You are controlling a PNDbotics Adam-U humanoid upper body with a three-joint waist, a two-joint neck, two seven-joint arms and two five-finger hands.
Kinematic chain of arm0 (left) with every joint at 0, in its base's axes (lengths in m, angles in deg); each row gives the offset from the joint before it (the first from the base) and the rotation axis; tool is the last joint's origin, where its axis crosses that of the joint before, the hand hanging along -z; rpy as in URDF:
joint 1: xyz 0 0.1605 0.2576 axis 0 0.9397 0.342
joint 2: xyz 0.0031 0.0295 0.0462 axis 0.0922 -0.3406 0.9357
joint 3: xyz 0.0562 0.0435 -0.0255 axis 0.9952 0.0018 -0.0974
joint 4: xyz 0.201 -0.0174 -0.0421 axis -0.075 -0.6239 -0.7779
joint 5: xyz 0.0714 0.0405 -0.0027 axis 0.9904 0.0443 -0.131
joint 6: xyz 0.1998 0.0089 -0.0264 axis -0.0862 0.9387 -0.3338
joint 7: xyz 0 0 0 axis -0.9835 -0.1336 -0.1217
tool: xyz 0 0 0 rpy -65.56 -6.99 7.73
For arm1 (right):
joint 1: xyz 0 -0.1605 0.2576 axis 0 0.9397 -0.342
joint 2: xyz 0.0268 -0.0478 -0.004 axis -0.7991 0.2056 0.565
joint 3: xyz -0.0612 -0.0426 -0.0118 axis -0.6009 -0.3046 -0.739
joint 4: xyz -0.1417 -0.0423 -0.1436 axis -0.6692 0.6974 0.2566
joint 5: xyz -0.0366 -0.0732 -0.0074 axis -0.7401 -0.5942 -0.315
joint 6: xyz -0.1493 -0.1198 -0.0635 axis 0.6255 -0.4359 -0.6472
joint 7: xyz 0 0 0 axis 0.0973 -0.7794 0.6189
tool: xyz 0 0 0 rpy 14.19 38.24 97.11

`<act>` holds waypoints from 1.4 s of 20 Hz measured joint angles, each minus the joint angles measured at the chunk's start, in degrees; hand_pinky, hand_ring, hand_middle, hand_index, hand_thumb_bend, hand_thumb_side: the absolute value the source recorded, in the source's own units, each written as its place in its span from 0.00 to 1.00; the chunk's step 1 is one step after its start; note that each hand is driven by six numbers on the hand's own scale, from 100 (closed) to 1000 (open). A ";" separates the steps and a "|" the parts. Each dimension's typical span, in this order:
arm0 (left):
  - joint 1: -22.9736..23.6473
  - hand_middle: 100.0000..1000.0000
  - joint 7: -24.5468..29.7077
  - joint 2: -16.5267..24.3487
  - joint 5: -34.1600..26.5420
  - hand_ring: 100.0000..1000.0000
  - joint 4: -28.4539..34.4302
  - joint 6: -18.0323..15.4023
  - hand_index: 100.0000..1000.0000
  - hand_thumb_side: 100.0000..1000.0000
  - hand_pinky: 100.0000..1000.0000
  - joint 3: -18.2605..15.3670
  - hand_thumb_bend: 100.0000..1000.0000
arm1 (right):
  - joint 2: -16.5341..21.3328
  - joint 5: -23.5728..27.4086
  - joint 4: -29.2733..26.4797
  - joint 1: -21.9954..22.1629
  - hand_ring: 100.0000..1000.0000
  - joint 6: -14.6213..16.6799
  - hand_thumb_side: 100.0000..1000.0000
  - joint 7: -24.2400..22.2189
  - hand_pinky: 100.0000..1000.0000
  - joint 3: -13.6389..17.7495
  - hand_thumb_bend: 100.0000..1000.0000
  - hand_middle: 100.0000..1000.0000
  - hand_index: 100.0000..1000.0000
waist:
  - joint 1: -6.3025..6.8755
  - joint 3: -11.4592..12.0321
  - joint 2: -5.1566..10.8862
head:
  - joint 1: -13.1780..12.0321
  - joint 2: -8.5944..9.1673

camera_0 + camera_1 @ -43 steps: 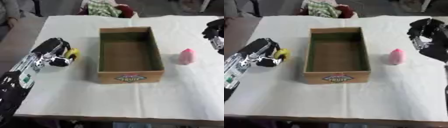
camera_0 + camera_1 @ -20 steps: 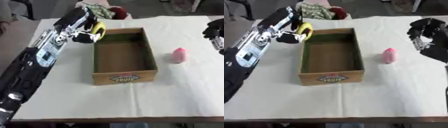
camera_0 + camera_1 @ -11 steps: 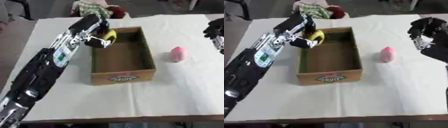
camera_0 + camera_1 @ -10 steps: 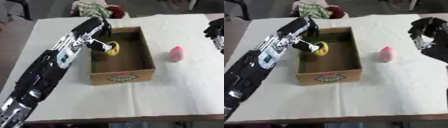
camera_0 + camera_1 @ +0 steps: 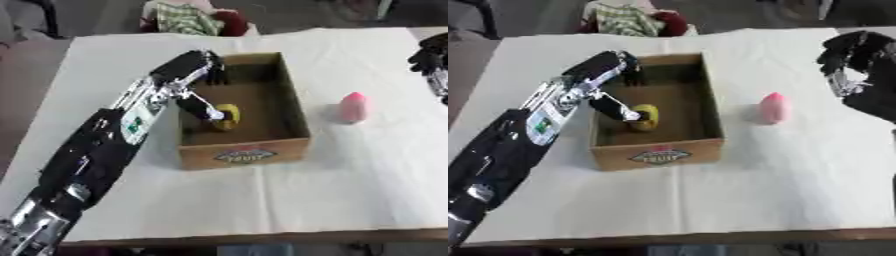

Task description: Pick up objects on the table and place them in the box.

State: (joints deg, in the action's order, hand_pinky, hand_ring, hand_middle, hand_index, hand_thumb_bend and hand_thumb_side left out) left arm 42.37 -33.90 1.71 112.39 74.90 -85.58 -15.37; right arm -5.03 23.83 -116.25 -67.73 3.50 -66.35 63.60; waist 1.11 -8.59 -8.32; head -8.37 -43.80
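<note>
The yellow object [image 5: 227, 116] lies on the floor of the cardboard box [image 5: 293, 115], just beside my left hand's [image 5: 194, 75] thumb, fingers bent and holding nothing. The pink object [image 5: 773, 107] stands on the table right of the box. I see my right hand [image 5: 852, 60] open, empty.

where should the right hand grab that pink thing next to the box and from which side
Probably around its rounded middle, coming from above or from its right. The pink object stands upright on the white cloth, narrowing to a blunt top, apart from the box wall on its left. The right hand waits on that open side, so thumb and fingers could close across its body.
</note>
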 measured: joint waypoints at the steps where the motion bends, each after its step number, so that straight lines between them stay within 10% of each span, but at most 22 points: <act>1: 0.50 0.40 -0.25 0.46 -0.85 0.44 1.28 0.37 0.58 0.09 0.65 -0.56 0.51 | 0.07 -0.21 0.28 -0.04 0.61 0.01 0.16 0.19 0.57 0.18 0.00 0.52 0.68 | -0.09 0.24 0.01 | 0.10 0.00; 18: 19.72 0.37 -8.05 3.36 -16.05 0.42 24.20 13.17 0.57 0.00 0.66 -10.48 0.38 | 8.56 -12.80 20.57 -5.96 0.68 2.82 0.11 -2.15 0.62 -2.77 0.00 0.60 0.80 | -1.57 4.47 0.35 | 3.00 0.06; 28: 23.08 0.38 -8.46 4.09 -25.65 0.42 29.58 16.52 0.57 0.00 0.67 -12.89 0.37 | 8.72 -22.39 33.37 -7.63 0.73 7.40 0.13 -1.25 0.66 -4.77 0.00 0.69 0.83 | -1.56 5.15 0.34 | 3.55 0.34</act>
State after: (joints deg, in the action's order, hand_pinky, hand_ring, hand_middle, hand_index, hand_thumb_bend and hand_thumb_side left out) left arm 65.45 -42.36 5.80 86.74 104.48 -69.06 -28.26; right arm 3.69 1.44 -82.89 -75.36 10.90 -67.60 58.82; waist -0.44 -3.44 -7.98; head -4.82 -43.46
